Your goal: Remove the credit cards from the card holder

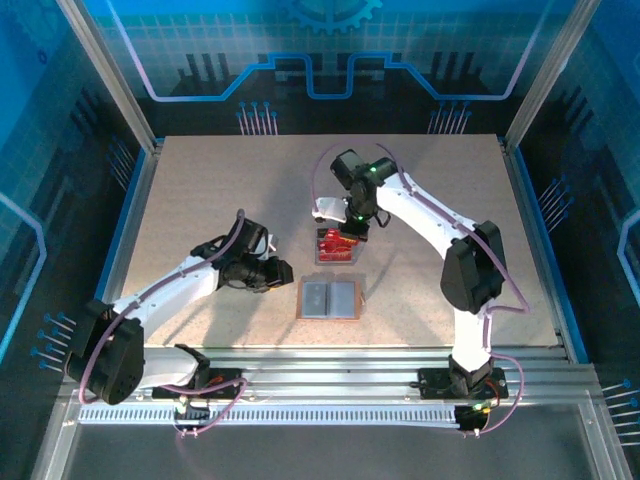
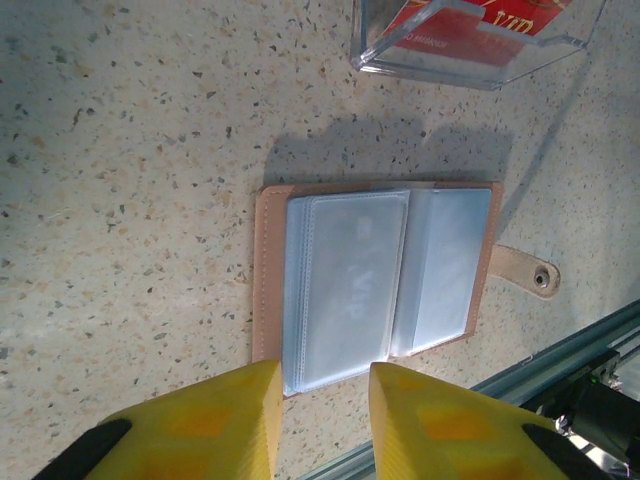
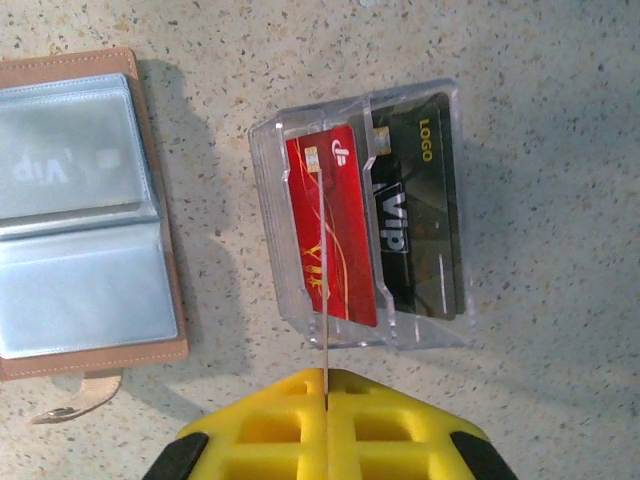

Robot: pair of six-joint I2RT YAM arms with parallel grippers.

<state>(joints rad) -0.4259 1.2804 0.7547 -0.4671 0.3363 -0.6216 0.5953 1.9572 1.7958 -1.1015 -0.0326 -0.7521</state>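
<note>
On the speckled beige tabletop [image 1: 200, 200], centre front: one tan-brown leather-like folding card holder [image 1: 329, 298]. It lies open and flat with its pale blue-grey clear sleeves uppermost and the snap tab [image 2: 525, 272] sticking out at one side. Faint "VIP" lettering reads through one sleeve; whether a card sits inside cannot be told.

Near the holder, on its far side and not touching it: one clear rigid plastic box [image 3: 270, 250] with dividers. Contents: one red credit card [image 3: 335, 225] with gold swirls and one black credit card [image 3: 415, 220] marked "VIP" and "LOGO", side by side in separate slots.

Above the box: the right gripper [image 3: 325, 378], yellow-fingered, jaws pressed together on an edge-on card [image 3: 325, 300]. This card is a thin sheet held upright over the red card's slot, and its face colour cannot be told.

Off the holder's left side, by its far corner: the left gripper [image 2: 323, 378], yellow-fingered and raised above the tabletop. Its jaws are narrowly parted with nothing between them. The tips are clear of the sleeves.

Handling, as judged:
- **Cards:** light, stiff and smooth-faced, so probably slippery. They are best pinched across the flat faces close to a short edge.
- **Sleeves:** soft film that is likely to cling to a card.
- **Holder:** light and floppy at the fold, so it may slide or lift with a pull. It is best pinned on its brown border while a card is drawn out along the sleeve opening.
</note>
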